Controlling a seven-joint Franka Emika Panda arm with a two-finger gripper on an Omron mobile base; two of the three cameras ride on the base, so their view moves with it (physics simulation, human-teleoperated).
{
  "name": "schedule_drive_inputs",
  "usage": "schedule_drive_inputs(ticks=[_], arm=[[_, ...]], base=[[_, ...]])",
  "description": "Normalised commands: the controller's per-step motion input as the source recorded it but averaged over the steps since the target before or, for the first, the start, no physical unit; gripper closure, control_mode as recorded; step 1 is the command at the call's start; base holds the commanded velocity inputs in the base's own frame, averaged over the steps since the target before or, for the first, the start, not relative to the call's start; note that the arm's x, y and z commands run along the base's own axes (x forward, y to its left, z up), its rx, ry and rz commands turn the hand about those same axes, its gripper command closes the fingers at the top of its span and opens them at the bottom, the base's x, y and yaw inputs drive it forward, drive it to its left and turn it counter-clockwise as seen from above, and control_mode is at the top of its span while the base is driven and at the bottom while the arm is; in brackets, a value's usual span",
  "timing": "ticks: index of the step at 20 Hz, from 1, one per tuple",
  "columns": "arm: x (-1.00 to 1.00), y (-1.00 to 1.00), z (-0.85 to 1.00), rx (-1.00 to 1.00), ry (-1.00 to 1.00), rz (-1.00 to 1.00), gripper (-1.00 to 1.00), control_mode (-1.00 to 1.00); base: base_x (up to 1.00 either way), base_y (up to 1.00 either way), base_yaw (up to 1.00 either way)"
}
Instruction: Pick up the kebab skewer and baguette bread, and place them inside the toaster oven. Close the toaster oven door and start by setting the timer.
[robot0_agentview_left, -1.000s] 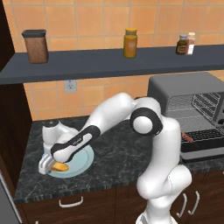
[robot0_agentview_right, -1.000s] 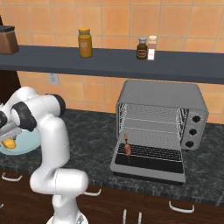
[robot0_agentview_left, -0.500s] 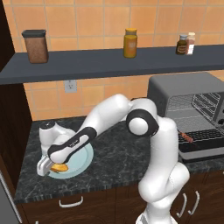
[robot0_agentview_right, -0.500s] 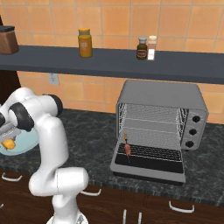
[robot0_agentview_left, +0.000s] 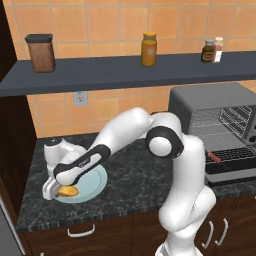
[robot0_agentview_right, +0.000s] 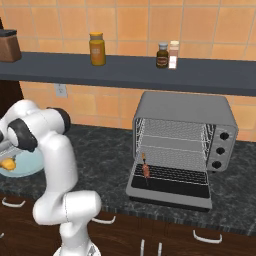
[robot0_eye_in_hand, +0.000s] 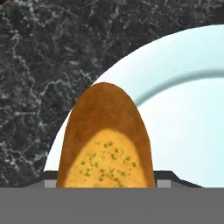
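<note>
The baguette bread (robot0_eye_in_hand: 107, 144), a golden-orange loaf, lies on the near left edge of a pale blue plate (robot0_eye_in_hand: 188, 131) on the dark counter. My gripper (robot0_eye_in_hand: 107, 181) reaches down over it, with one fingertip pressed against each side of the loaf. From the base views, the loaf (robot0_agentview_left: 67, 191) (robot0_agentview_right: 7, 163) sits under my gripper (robot0_agentview_left: 60, 189) on the plate (robot0_agentview_left: 95, 182). The kebab skewer (robot0_agentview_right: 146, 171) (robot0_agentview_left: 214, 157) rests on the lower rack of the toaster oven (robot0_agentview_right: 185, 107) (robot0_agentview_left: 210, 100). The toaster oven door (robot0_agentview_right: 170, 192) hangs down open.
A dark shelf (robot0_agentview_left: 125, 70) above the counter carries a brown canister (robot0_agentview_left: 40, 52), a yellow jar (robot0_agentview_left: 149, 49) and two small bottles (robot0_agentview_left: 212, 50). The counter's front edge (robot0_agentview_left: 100, 212) runs just in front of the plate. Three knobs (robot0_agentview_right: 220, 150) line the oven's right side.
The fingers have closed in from wide apart until they meet the sides of the baguette bread. The hand has sunk slightly towards the plate. The skewer and oven have not moved.
</note>
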Motion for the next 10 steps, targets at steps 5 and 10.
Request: schedule_drive_inputs(ticks=[5, 10], arm=[[-0.33, -0.79, 0.53, 0.00, -0.02, 0.00, 1.00, -1.00], [-0.37, -1.00, 0.57, 0.00, -0.04, -0.01, 1.00, -1.00]], base=[[0.00, 0.00, 0.00], [0.00, 0.00, 0.00]])
